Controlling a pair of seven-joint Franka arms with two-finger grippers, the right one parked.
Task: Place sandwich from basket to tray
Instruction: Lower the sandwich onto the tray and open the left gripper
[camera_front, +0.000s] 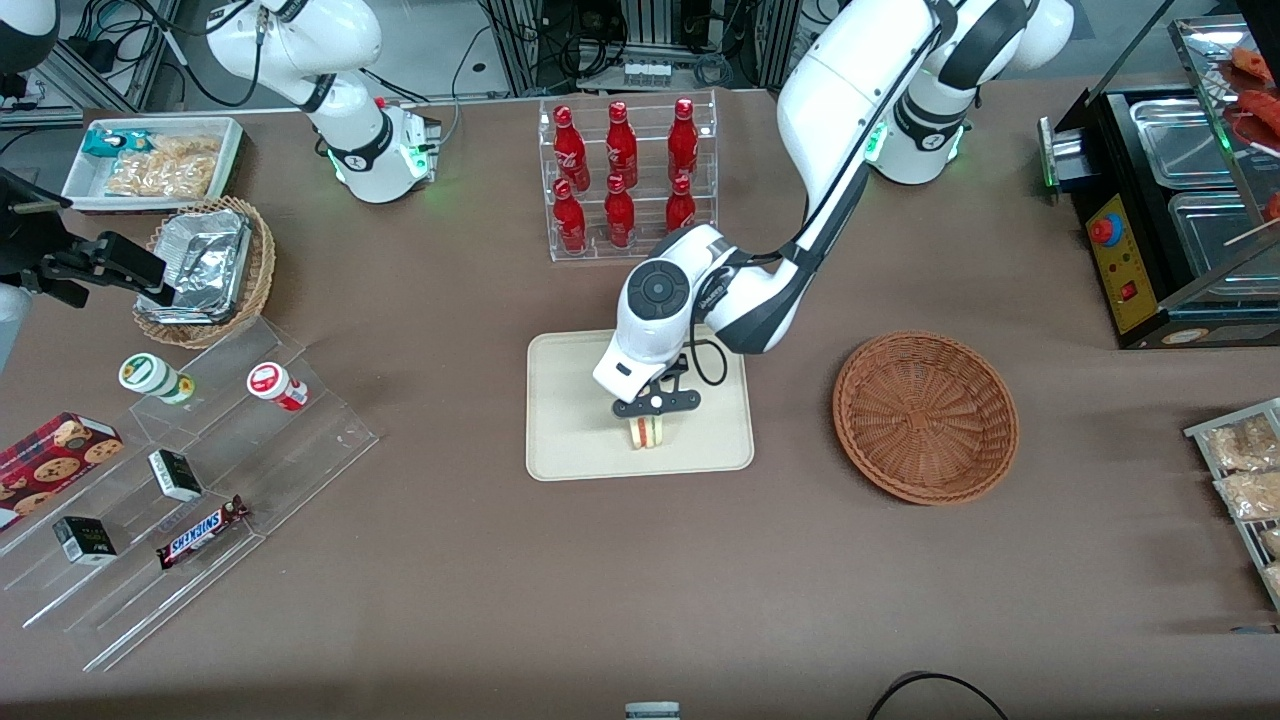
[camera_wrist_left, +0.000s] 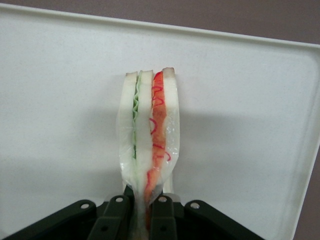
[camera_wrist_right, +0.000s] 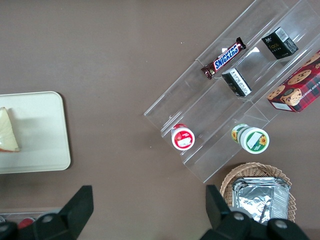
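The sandwich (camera_front: 646, 432) stands on edge on the cream tray (camera_front: 570, 400), pale bread with red and green filling (camera_wrist_left: 150, 135) wrapped in clear film. My left gripper (camera_front: 655, 404) is directly above it, its two black fingers (camera_wrist_left: 116, 220) shut on the wedge's narrow end. The right wrist view shows the sandwich's pale side (camera_wrist_right: 7, 131) on the tray (camera_wrist_right: 40, 135). The reddish-brown woven basket (camera_front: 925, 415) lies empty on the table beside the tray, toward the working arm's end.
A clear rack of red bottles (camera_front: 625, 175) stands farther from the front camera than the tray. Stepped acrylic shelves with snacks (camera_front: 180, 480) and a tan wicker basket with foil containers (camera_front: 205, 270) lie toward the parked arm's end. A black food warmer (camera_front: 1170, 210) stands toward the working arm's end.
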